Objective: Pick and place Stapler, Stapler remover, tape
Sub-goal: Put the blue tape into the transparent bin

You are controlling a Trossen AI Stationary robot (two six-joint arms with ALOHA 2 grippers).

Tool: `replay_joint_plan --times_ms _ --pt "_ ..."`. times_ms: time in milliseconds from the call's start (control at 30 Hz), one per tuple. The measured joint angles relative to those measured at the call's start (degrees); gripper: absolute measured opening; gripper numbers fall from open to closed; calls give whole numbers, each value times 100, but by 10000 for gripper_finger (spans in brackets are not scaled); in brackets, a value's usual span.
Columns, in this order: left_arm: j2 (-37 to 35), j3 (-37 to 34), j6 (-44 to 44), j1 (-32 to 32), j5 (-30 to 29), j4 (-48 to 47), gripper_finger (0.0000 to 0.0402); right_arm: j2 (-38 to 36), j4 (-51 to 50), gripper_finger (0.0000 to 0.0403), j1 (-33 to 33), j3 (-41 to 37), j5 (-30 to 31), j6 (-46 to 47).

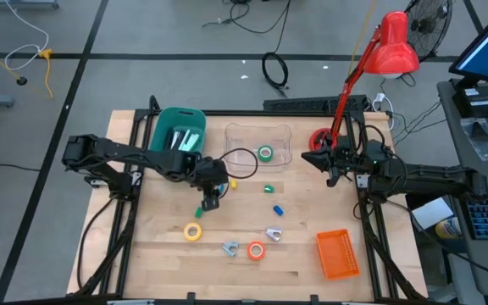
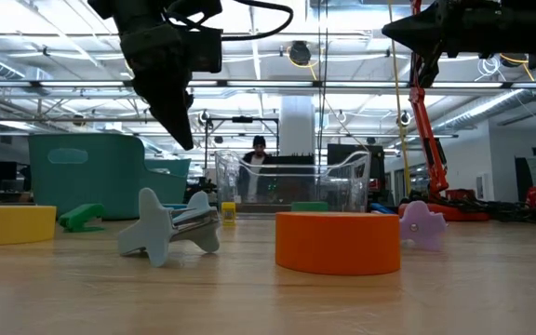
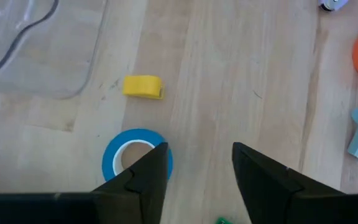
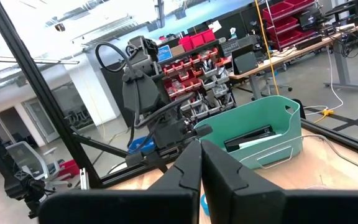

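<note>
My left gripper (image 3: 201, 163) hangs open above the wood table, left of its middle (image 1: 210, 200), fingers slanting down. The blue tape (image 3: 129, 158) lies flat just beside and partly behind one finger. The yellow tape (image 1: 193, 230) and the orange tape (image 1: 256, 250) lie flat nearer the front edge. The green tape (image 1: 265, 153) lies in a clear container (image 1: 244, 140). A grey-blue stapler remover (image 1: 230, 247) and a pale one (image 1: 274, 234) flank the orange tape. My right gripper (image 4: 201, 163) is shut, raised at the far right (image 1: 316, 158). A small green stapler and a yellow one show plainly.
A teal bin (image 1: 179, 131) at the far left holds a dark long thing (image 4: 247, 138) and a white one. An orange basket (image 1: 337, 254) sits at the front right. Small yellow (image 3: 143, 86), green (image 1: 268, 188) and blue (image 1: 277, 208) pieces, staplers among them, lie mid-table. A red lamp (image 1: 392, 47) leans over the far right.
</note>
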Motion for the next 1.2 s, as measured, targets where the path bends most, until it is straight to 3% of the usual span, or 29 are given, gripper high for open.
replay_joint_plan --times_ms 200,400,767,933,1200 --pt "90 -4 -515 0 -129 52 248 -2 0 1 0 0 0 0" --pt "111 -4 -566 -59 -150 53 280 0 0 2 0 0 0 0" --pt "1050 -7 -984 -63 -212 168 285 -2 4 3 -1 0 0 0" --pt "1201 -7 -1341 -63 -485 215 285 0 0 4 0 0 0 0" --pt "1390 -2 -1395 -64 -456 180 285 -2 0 4 -1 0 0 0"
